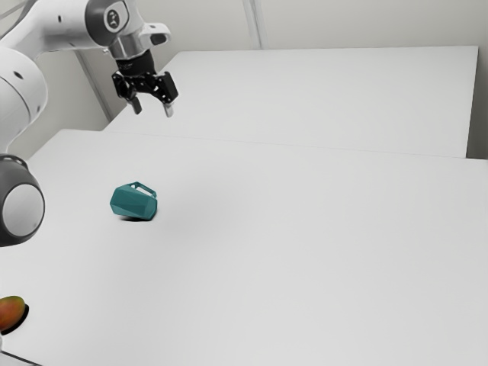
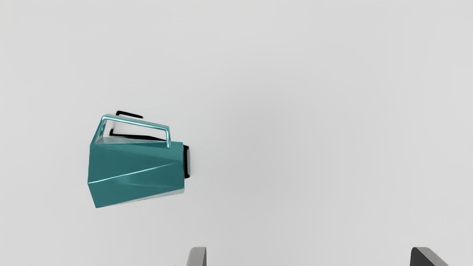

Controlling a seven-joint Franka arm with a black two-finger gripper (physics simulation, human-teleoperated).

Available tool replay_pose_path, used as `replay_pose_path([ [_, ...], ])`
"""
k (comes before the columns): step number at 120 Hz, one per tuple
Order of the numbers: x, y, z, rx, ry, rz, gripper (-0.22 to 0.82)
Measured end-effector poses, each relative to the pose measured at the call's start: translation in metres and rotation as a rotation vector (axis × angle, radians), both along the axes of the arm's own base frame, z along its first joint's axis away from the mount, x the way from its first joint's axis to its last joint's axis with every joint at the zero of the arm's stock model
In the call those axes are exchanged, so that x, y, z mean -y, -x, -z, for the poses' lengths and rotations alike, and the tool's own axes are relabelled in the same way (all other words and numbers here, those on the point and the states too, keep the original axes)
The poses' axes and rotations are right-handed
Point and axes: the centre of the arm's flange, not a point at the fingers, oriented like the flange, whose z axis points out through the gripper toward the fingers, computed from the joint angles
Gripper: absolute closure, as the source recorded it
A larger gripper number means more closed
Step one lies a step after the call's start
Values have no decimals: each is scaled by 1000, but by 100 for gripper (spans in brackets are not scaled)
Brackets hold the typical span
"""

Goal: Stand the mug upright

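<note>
jaws spread wide, with nothing between them, hang high over the table [image 1: 305,267] and well apart from the mug [image 1: 134,202]; their two fingers [image 2: 197,256] stand far from each other, probably so that there is room to take the body or the handle [image 2: 136,122] between them, and the height leaves space to turn the hand before coming down. the mug is on the table below, lying on its side and not upright as the task wants, so the job looks to me undone as things lie. its sides are flat and faceted, which is likely why it rests steady rather than rolling, and the handle sticks out to one side, its shadow suggesting it is held up off the table by the body. which end is the open one i cannot tell. standing it up will probably call for a firm hold and a quarter turn, with some risk of the smooth faces slipping. counted up: one arm [image 1: 57,27], one pair of jaws, one mug with one handle, one fruit [image 1: 11,313] at the exterior view's left edge, and one table under both mug and fruit.
</note>
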Motion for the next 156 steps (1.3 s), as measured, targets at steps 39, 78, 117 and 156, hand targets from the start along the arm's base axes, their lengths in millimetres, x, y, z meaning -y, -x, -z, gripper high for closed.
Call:
replay_pose_path([
  [39,-1,0,10,-17,25,-6,0],
  [78,-215,26,120,-141,337,-280,0],
  [117,-298,30,213,-162,528,-214,0],
  [156,-301,19,256,-97,655,-71,0],
])
